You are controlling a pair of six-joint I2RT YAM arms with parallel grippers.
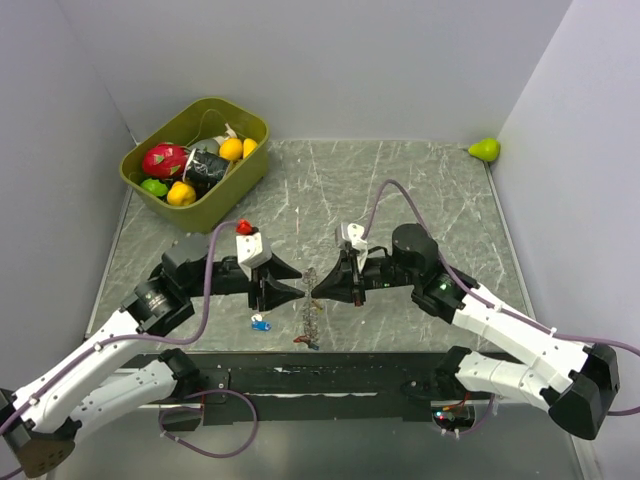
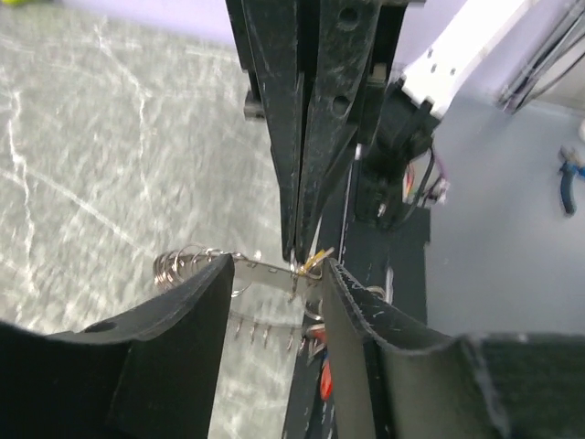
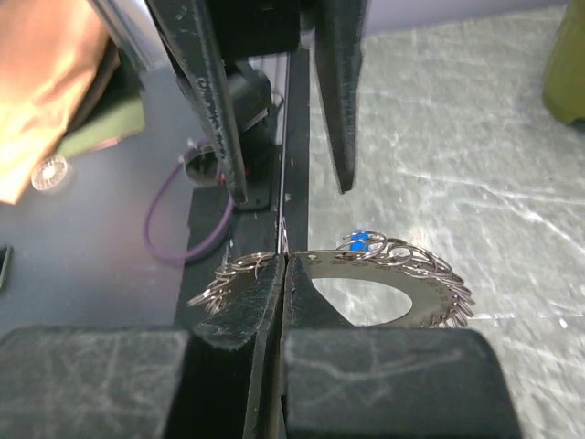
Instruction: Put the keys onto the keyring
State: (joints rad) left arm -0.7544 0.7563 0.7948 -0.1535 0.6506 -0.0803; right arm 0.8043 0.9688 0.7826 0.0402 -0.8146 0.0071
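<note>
Right hand (image 3: pixel 285 274) is pinching the keyring (image 3: pixel 428 304) by its flat rim, fingers pressed together on the metal, holding it between the two arms near the tabletop's (image 1: pixel 420 190) front edge. Opposite, the left hand (image 2: pixel 274 267) is standing with fingers apart, astride the ring's far side and gripping nothing. One blue key (image 1: pixel 260 322) is lying on the tabletop nearby (tiny, light, probably slippery). Judging by looks, the ring is stiff, thin and slick, so an edge-on grip at the rim is looking safest.
</note>
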